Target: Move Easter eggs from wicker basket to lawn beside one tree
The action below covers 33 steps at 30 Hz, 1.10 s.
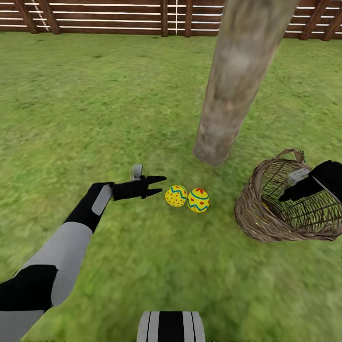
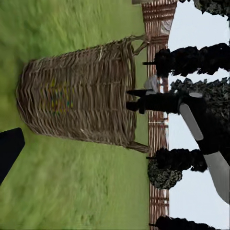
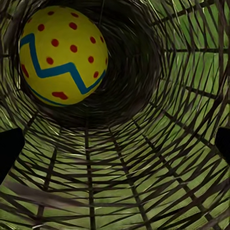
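**Last egg: risk of pushing it deeper**

Head view: lawn (image 1: 95, 104); two Easter eggs (image 1: 186, 197) beside tree (image 1: 237, 80). Left gripper (image 1: 156, 185) spread, empty. Right gripper (image 1: 290, 194) inside upright wicker basket (image 1: 251, 213).

Right wrist view: third egg (image 3: 62, 55) ahead between wide, empty fingertips; a nudge may roll it away.

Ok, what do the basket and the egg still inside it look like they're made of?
The wicker basket looks like loosely woven brown-grey twigs: rough, matte, with grass showing through the gaps in the weave. The egg inside it looks hard and smooth, painted yellow with a blue zigzag and red dots; whether plastic, wood or real shell, I cannot tell.
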Available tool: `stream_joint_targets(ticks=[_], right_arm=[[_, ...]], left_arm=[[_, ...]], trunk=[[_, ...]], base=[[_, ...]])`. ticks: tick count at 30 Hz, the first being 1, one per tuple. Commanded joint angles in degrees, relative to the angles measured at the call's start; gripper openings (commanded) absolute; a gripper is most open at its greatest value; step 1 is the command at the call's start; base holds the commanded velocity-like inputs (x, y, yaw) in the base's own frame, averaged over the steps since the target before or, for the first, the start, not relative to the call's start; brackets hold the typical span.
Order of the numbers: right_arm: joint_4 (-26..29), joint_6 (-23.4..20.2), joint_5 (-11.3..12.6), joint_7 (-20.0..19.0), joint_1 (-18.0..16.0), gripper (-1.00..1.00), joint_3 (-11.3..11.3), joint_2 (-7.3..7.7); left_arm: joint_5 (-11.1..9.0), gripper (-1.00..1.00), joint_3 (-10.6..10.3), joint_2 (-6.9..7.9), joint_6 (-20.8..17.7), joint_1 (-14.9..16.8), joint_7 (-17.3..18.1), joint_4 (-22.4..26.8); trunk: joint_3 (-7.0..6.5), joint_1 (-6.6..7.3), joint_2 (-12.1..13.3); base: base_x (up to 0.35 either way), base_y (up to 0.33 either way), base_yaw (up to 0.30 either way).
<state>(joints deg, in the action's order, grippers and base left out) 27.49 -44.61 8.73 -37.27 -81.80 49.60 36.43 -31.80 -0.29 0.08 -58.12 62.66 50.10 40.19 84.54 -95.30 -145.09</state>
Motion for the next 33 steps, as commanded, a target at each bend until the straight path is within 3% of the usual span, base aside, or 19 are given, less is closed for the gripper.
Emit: stream_joint_targets(ticks=[1, 2, 4, 6, 9, 21, 25, 33], right_arm=[[0.1, -0.3, 0.6, 0.2, -0.1, 1.0, 0.4, 0.1], [0.1, -0.3, 0.6, 0.2, -0.1, 1.0, 0.4, 0.11], [0.1, -0.3, 0.6, 0.2, 0.1, 1.0, 0.4, 0.13], [0.1, -0.3, 0.5, 0.2, 0.2, 1.0, 0.3, 0.18], [0.0, -0.2, 0.5, 0.3, 0.2, 1.0, 0.3, 0.21], [0.2, 0.2, 0.8, 0.4, 0.2, 1.0, 0.0, 0.29], [0.2, 5.1, 0.9, 0.3, 0.2, 1.0, 0.0, 0.31], [0.3, 10.2, 0.9, 0.3, 0.2, 1.0, 0.0, 0.3]], left_arm=[[-2.8, 1.0, 0.3, -1.04, -0.3, 0.1, -4.0, 0.6], [-4.3, 1.0, 0.4, -1.43, -0.3, 0.1, -5.9, 0.9], [-10.9, 1.0, 0.6, -2.4, -0.4, 0.3, -12.3, 2.1], [-15.6, 1.0, 0.7, -2.71, -0.5, 0.5, -17.7, 3.8], [-18.4, 1.0, 0.6, -2.75, -0.5, 0.6, -21.6, 7.2], [-19.4, 1.0, -1.0, -1.91, -0.4, 0.7, -22.9, 10.1], [-19.4, 1.0, -1.0, -1.74, -0.4, 0.7, -22.9, 10.1], [-19.2, 1.0, -1.0, -1.75, -0.4, 0.7, -22.9, 10.1]], trunk=[[0.27, -0.01, 0.0], [0.49, -0.04, 0.0], [0.94, -0.09, -0.1], [1.38, -0.14, -0.1], [2.04, -0.22, -0.1], [4.7, -0.53, -0.3], [5.59, -0.63, -0.4], [6.92, -0.78, -0.4]], base=[[0.0, 0.0, 0.0], [0.0, 0.0, 0.0], [0.0, 0.0, 0.0], [0.0, 0.0, 0.0], [0.0, 0.0, 0.0], [0.0, 0.0, 0.0], [0.0, 0.0, 0.0], [0.0, 0.0, 0.0]])
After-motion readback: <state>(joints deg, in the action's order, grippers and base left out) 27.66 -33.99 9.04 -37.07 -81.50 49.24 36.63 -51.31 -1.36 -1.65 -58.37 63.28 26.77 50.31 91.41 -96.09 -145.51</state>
